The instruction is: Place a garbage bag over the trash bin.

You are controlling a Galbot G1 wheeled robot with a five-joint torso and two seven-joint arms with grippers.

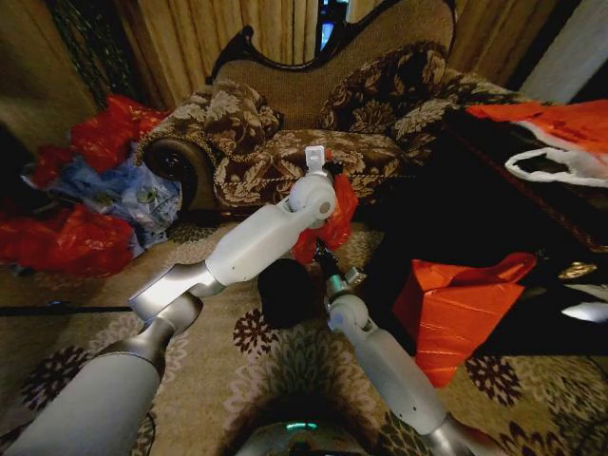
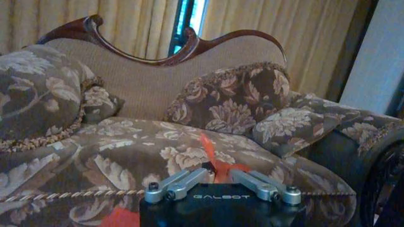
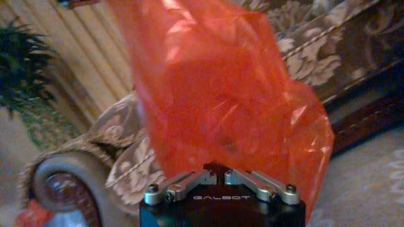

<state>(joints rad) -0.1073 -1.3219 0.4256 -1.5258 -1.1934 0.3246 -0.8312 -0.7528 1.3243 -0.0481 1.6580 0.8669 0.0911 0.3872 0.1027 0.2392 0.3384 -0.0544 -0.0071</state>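
The garbage bag [image 1: 338, 220], thin shiny red plastic, hangs in front of the sofa, just above and to the right of the small black trash bin [image 1: 285, 291] on the carpet. My left gripper [image 1: 331, 173] holds its top. In the left wrist view this gripper [image 2: 216, 171] is shut on a red strip of the bag [image 2: 209, 153]. My right gripper [image 1: 320, 251] grips the bag's lower edge beside the bin. In the right wrist view that gripper [image 3: 218, 170] is shut on the bag [image 3: 221, 94], which billows up from it.
A floral sofa [image 1: 275, 152] stands right behind the bin. Heaped red and blue bags [image 1: 85, 190] lie at the left. A stiff orange-red bag [image 1: 456, 304] stands at the right beside a dark table [image 1: 494, 209] carrying more bags. Patterned carpet [image 1: 218, 351] covers the floor.
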